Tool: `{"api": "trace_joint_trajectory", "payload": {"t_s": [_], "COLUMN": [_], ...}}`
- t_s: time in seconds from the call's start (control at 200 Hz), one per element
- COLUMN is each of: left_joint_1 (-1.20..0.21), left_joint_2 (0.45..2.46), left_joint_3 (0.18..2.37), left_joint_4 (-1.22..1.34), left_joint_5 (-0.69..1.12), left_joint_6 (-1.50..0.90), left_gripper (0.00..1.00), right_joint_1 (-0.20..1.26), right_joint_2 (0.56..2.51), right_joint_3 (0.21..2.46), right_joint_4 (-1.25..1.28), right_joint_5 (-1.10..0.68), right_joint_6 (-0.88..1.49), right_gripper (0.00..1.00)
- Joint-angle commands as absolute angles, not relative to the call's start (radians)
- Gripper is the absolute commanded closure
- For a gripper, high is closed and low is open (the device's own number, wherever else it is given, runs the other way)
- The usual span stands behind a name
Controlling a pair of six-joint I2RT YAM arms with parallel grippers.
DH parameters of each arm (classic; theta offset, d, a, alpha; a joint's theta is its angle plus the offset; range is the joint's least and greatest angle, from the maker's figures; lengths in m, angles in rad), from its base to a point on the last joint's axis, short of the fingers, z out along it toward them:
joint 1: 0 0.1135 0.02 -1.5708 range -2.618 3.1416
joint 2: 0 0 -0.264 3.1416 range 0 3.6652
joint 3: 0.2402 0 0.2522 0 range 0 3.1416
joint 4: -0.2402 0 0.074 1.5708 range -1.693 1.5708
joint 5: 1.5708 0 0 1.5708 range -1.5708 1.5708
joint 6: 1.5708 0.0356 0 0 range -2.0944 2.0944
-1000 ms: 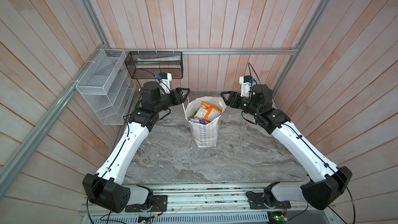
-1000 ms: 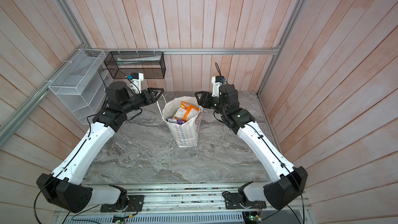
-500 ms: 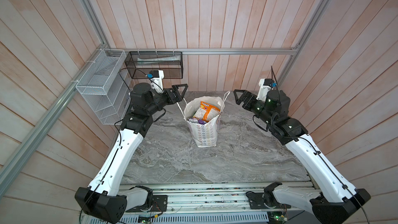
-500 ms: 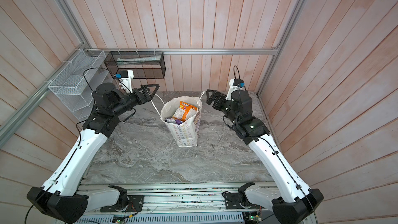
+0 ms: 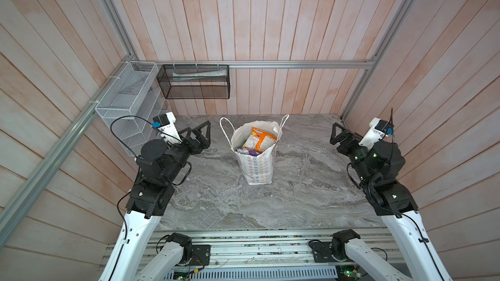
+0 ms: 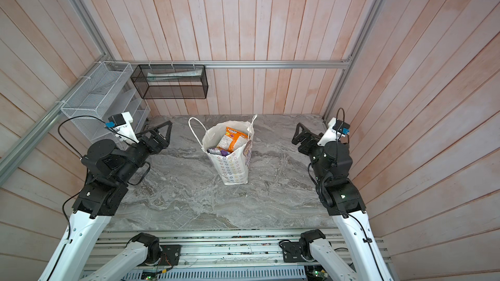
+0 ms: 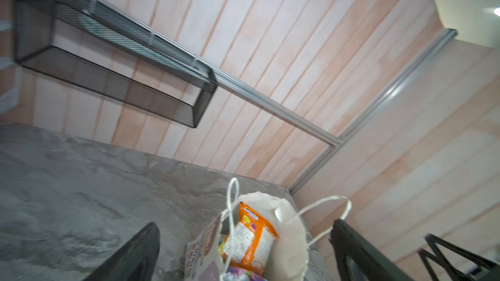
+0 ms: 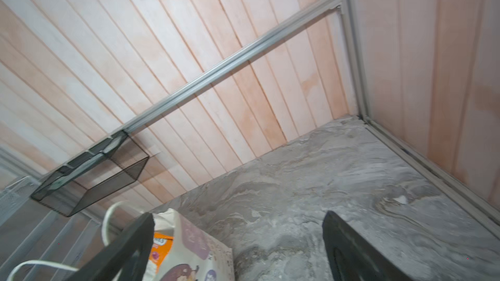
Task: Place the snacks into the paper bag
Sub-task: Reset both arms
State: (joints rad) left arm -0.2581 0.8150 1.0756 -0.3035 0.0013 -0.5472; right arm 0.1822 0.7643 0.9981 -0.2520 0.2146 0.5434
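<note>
Both arms have pulled back from the paper bag [image 5: 257, 163]. A second ago their tips were right at its top, one on each side. Now the left gripper [image 5: 198, 128] sits well off to one side of it. The right gripper [image 5: 341, 132] is even farther off on the other side. Each one's two fingers stand wide apart, wider than before, and nothing is between them. The left wrist view shows this too: black fingers [image 7: 130, 255] spread out, with only air and the bag past them.

Next comes the grey table [image 5: 297, 190]. I see no pouch left lying on it. The bag stands upright in the middle, in the same spot as before. Its cord handles [image 5: 225, 131] stick up free. The snacks [image 5: 258, 141] are inside: an orange pouch [image 6: 232, 139] leans at the top and a purple one [image 5: 251, 152] peeks out under it. So I think the job looks done, and the arms seem to be going home.

At the left wall hangs the white wire rack [image 5: 127, 98] and at the back wall the black mesh basket [image 5: 193, 81], just as they did.
</note>
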Motion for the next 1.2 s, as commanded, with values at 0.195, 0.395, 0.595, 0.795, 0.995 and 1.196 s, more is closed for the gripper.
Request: {"api": "trace_joint_trajectory", "payload": {"t_s": [0.195, 0.395, 0.595, 0.795, 0.995, 1.196], "left_joint_1": [-0.252, -0.250, -0.192, -0.097, -0.079, -0.055], "left_joint_2": [0.739, 0.859, 1.058, 1.274, 1.467, 1.558], "left_joint_3": [0.552, 0.294, 0.215, 0.195, 0.166, 0.236], "left_joint_4": [-0.028, 0.378, 0.692, 0.980, 1.304, 1.240], "left_joint_5": [-0.535, -0.718, -0.739, -0.579, -0.453, -0.262], "left_joint_6": [-0.480, -0.422, -0.244, -0.164, -0.061, -0.024], "left_gripper": [0.00, 0.00, 0.00, 0.00, 0.00, 0.00], "right_joint_1": [-0.109, -0.109, -0.110, -0.107, -0.064, -0.033], "right_joint_2": [0.656, 0.766, 1.007, 1.293, 1.492, 1.512], "right_joint_3": [0.244, 0.063, 0.064, 0.095, 0.115, 0.225], "right_joint_4": [0.462, 0.773, 0.973, 1.229, 1.396, 1.231], "right_joint_5": [0.094, 0.204, 0.210, 0.189, 0.151, 0.048], "right_joint_6": [0.588, 0.389, 0.236, 0.159, 0.105, 0.021], "right_gripper": [0.02, 0.02, 0.02, 0.02, 0.02, 0.02]}}
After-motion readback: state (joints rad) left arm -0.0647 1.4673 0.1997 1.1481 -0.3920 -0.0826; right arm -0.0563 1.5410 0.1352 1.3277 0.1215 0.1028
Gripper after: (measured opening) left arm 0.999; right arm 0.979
